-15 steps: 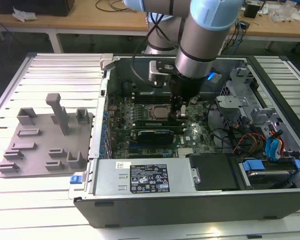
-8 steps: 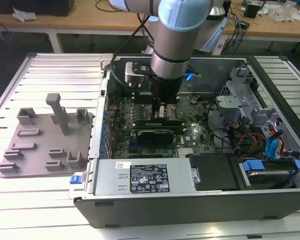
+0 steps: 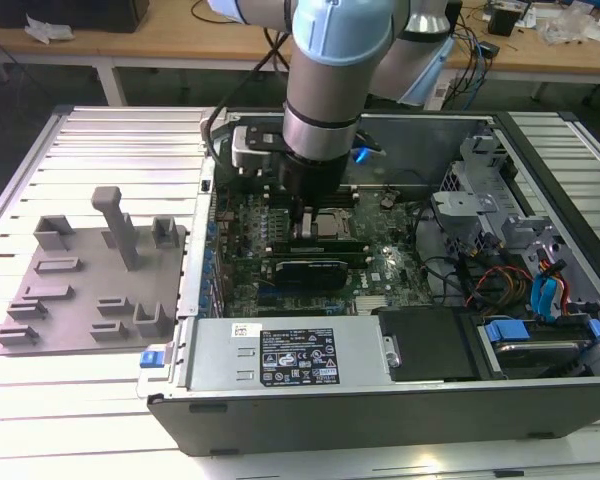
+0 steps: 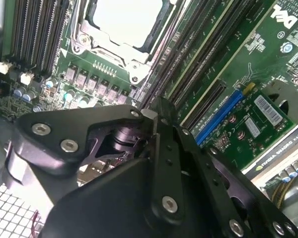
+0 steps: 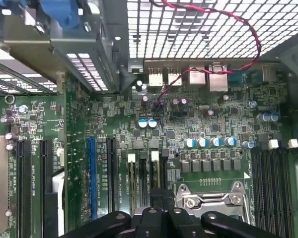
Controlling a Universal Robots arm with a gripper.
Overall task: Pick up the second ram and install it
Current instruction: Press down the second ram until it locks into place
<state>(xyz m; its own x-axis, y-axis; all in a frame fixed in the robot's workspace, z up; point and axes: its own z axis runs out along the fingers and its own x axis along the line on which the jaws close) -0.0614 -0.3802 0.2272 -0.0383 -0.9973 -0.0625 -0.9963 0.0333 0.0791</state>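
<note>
"Black metal links and screw heads of the tool [image 4: 156, 106] sit closest in the second wrist view. Where is it?"

"Low inside the open dark-grey computer case [image 3: 380, 410], at the end of the pale blue and silver arm [image 3: 330, 60]. It hangs over the green motherboard [image 5: 208, 124], right beside the silver-framed processor socket [image 4: 124, 20]."

"What lies directly under it?"

"The long black memory slots [image 4: 203, 54] that run alongside the socket. In the first wrist view its tip points at the slots with white end clips [image 5: 131, 157]."

"Is the tool spread or pinching?"

"It is pinched shut."

"And the second ram, the narrow green stick?"

"It cannot be picked out. If it is there, the tool hides it above those slots."

"Anything else near?"

"A bright blue expansion slot [image 4: 221, 111] lies just beyond the memory slots, with a small green card [image 4: 258, 124] next to it. A red and black twisted wire [image 5: 213, 15] crosses the perforated case wall."

"Outside the case?"

"On the exterior view's left, a grey plastic holder tray with upright blocks [image 3: 80, 290] lies on the slatted metal desk [image 3: 110, 140], well apart from the tool."
</note>
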